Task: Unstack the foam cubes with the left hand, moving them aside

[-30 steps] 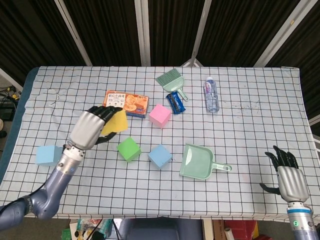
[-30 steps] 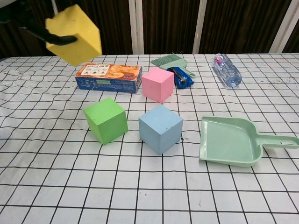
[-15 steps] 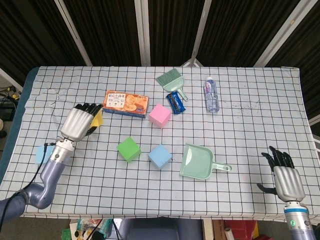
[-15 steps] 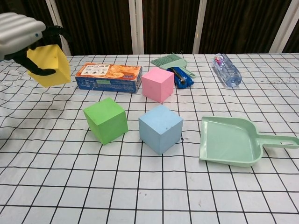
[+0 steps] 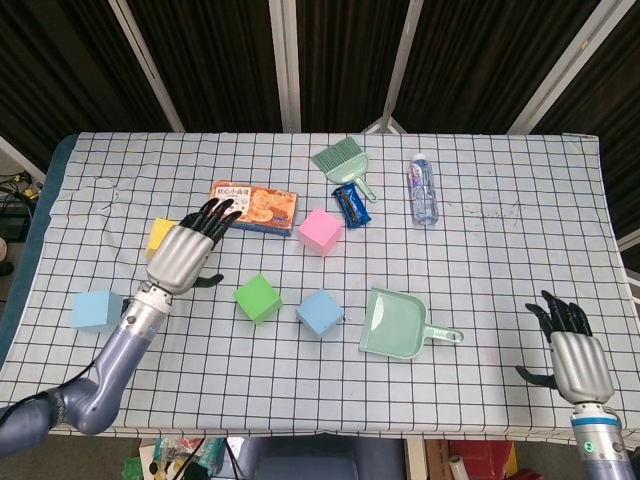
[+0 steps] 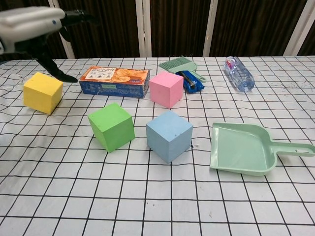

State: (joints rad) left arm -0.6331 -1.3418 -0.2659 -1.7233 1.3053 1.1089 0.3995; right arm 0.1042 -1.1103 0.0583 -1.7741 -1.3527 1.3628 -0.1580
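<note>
Judging only by layout, we see the yellow cube (image 6: 43,92) resting on the table (image 5: 480,260) just left of our left hand (image 5: 186,254), which hovers spread and empty (nothing stacked now).

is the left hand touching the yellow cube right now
Apart. In the chest view the left hand is lifted, fingers spread, with checked cloth showing between it and the yellow cube.

Five foam cubes sat out — yellow cube (image 5: 160,236), green cube (image 5: 257,298), pink cube (image 5: 320,231), and two blue, blue cube (image 5: 320,312) and second blue cube (image 5: 96,311) — plus one dustpan (image 5: 398,323), one brush (image 5: 341,161), one bottle (image 5: 422,188) and one biscuit box (image 5: 254,206).
</note>
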